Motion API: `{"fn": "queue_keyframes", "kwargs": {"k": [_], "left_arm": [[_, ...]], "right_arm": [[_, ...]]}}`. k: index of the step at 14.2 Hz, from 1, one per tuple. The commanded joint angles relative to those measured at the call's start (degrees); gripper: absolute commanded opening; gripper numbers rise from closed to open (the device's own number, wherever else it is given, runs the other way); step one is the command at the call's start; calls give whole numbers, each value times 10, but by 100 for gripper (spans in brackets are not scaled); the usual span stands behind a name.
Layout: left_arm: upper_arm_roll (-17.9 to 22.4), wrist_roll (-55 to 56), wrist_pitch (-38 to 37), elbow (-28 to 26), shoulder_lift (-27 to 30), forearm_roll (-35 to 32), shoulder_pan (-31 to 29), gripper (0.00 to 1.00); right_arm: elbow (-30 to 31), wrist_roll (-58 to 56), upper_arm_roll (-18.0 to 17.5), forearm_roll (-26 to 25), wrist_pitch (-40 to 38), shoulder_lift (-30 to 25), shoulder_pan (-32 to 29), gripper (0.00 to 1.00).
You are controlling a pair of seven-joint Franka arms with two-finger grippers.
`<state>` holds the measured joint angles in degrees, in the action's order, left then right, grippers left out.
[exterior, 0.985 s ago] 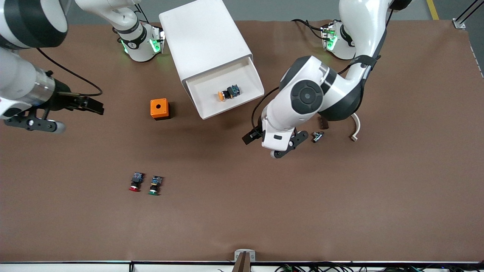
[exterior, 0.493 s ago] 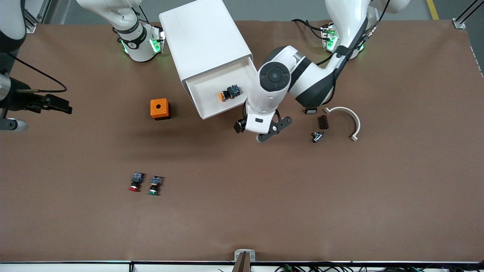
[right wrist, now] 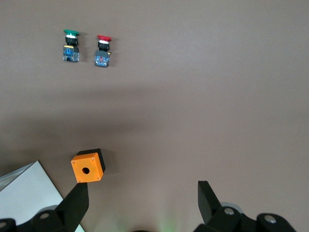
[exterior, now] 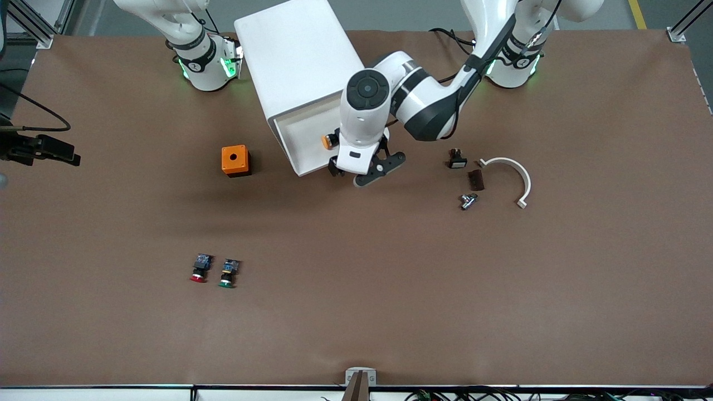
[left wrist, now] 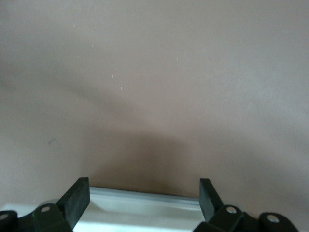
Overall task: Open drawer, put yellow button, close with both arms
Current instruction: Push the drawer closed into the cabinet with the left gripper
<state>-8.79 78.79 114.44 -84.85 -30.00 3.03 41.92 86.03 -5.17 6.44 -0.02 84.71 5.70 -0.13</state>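
Note:
The drawer (exterior: 298, 133) stands pulled out of the top of the white cabinet (exterior: 295, 55). The yellow button (exterior: 327, 142) lies in it; only its orange cap shows, the rest is hidden under the left arm's hand. My left gripper (exterior: 359, 172) is open over the drawer's front edge. In the left wrist view the gripper (left wrist: 145, 186) has the white drawer rim (left wrist: 145, 205) between its fingers, gripping nothing. My right gripper (exterior: 67, 156) is open and empty, up over the right arm's end of the table, as the right wrist view (right wrist: 142, 191) shows.
An orange box (exterior: 235, 160) with a hole stands beside the drawer; it also shows in the right wrist view (right wrist: 88, 166). A red button (exterior: 199, 270) and a green button (exterior: 227, 274) lie nearer the camera. Small parts and a white curved piece (exterior: 515, 172) lie toward the left arm's end.
My left arm has swung from beside the small parts to the drawer's front edge and now covers most of the button. My right gripper has drawn back toward its end of the table.

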Motion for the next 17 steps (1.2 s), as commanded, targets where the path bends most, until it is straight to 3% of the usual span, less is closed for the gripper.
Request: {"fn": "queue_keyframes", "kwargs": {"k": [1,10,17], "left_arm": [[3,21,4,-22,19,-14,20,100],[-4,65,0,-21,8,1,69,100],[-4,65,1,-20,-1,102,84,100]], "right_arm": [[-19,-1,-13,-9,-5,1,-11,100],[-10,45,-14,7,-10,-7,-15,100],[21,36,-14,5,5,-54,-13,100]]}}
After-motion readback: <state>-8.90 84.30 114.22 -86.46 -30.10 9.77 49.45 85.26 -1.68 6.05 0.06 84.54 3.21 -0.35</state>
